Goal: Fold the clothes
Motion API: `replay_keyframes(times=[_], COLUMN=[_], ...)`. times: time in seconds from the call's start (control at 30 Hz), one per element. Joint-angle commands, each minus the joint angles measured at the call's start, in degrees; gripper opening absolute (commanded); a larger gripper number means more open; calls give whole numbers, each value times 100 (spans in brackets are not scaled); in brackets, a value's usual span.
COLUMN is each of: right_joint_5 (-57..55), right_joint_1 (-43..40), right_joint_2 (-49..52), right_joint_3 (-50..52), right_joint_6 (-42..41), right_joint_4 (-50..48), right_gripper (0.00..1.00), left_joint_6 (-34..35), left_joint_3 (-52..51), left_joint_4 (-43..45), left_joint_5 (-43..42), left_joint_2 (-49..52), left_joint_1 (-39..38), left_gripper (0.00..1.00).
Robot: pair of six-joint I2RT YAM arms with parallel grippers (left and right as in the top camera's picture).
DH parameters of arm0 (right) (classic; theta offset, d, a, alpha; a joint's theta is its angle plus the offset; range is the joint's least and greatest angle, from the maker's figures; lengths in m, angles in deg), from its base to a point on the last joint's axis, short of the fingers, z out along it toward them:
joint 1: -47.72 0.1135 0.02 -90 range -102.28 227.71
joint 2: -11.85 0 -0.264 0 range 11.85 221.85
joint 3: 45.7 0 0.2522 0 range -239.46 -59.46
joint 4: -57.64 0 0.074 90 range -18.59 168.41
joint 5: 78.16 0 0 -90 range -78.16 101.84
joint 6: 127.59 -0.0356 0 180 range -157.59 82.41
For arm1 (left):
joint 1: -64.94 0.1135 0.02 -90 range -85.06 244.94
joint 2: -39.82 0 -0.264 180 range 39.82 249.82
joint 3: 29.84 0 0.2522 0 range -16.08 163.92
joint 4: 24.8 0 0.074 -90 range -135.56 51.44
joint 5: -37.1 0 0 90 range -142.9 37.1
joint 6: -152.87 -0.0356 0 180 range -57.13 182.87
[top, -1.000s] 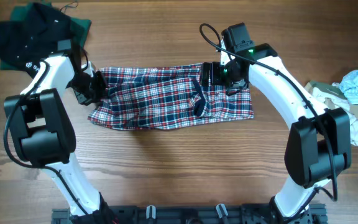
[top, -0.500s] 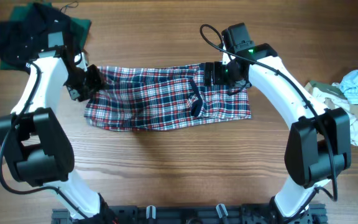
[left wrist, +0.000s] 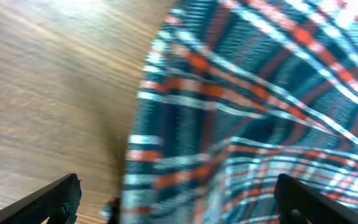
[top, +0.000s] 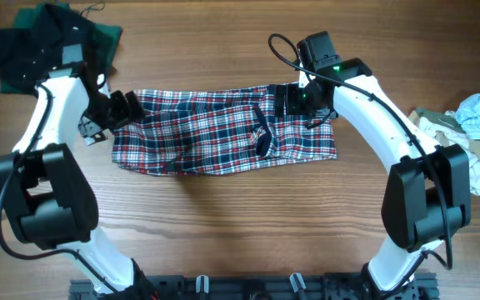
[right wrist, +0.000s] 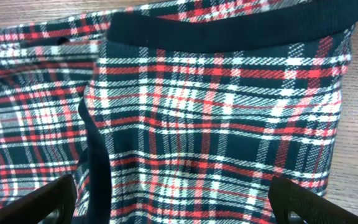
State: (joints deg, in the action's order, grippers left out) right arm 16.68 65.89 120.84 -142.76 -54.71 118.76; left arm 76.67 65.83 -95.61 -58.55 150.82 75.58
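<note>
surface: brown wood-grain table (top: 223, 242) | near edge: black rail (top: 248, 287) | light: even

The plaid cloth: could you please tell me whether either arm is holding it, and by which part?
Nothing is held. The left gripper stands open over the plaid cloth at its left edge, and the right gripper is open above the navy waistband.

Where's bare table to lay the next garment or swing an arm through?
Widest bare table: between the plaid cloth and the near edge. Also the far strip beyond the cloth, right of the dark pile. Crowded: the right edge, with the light clothes pile.
</note>
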Motion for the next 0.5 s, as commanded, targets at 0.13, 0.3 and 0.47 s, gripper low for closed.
replay_keyframes(times=[0.13, 0.3, 0.47], right_joint_5=[-35, 76, 79], right_joint_1=[-26, -26, -26], right_joint_2=[129, 129, 129], right_joint_3=[-52, -52, -52], right_joint_6=[109, 107, 105], right_joint_4=[57, 245, 369], right_gripper=[100, 100, 100], left_joint_6=[-142, -444, -444], left_joint_3=[-31, -37, -168], left_joint_4=[22, 251, 516], left_joint_5=[-398, -1231, -1392], left_joint_2=[468, 645, 732], left_joint_1=[695, 721, 721], left_gripper=[100, 100, 100])
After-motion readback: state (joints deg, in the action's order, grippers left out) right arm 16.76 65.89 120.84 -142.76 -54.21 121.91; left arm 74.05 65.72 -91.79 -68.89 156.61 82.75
